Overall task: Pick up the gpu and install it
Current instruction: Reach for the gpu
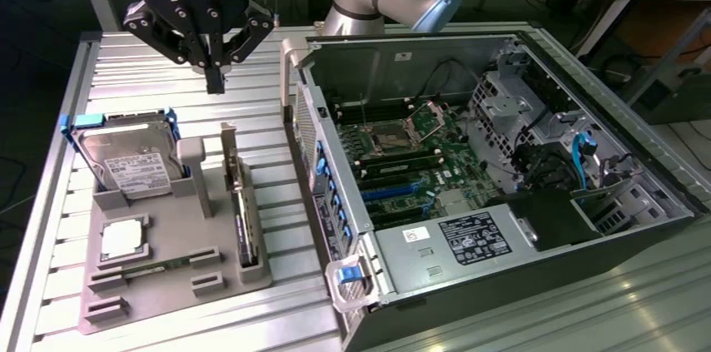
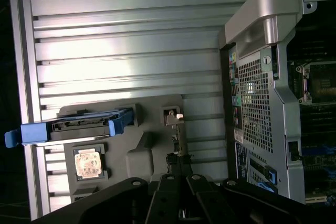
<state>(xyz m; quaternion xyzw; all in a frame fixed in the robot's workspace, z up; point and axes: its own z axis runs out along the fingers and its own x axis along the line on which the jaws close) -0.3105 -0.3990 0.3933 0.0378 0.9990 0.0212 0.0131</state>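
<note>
Hovering above worktop w/ gripper closed tight, nothing held. Not touching gpu, upright on edge in gray holder beside open PC case.

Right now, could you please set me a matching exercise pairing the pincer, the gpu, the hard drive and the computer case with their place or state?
Things:
1. pincer
2. gpu
3. hard drive
4. computer case

Place or state:
A. open, motherboard showing
B. standing on edge in the grey holder
C. shut, in the air above the slatted table
D. framed by a blue carrier

Pairs: 1-C, 2-B, 3-D, 4-A
</note>
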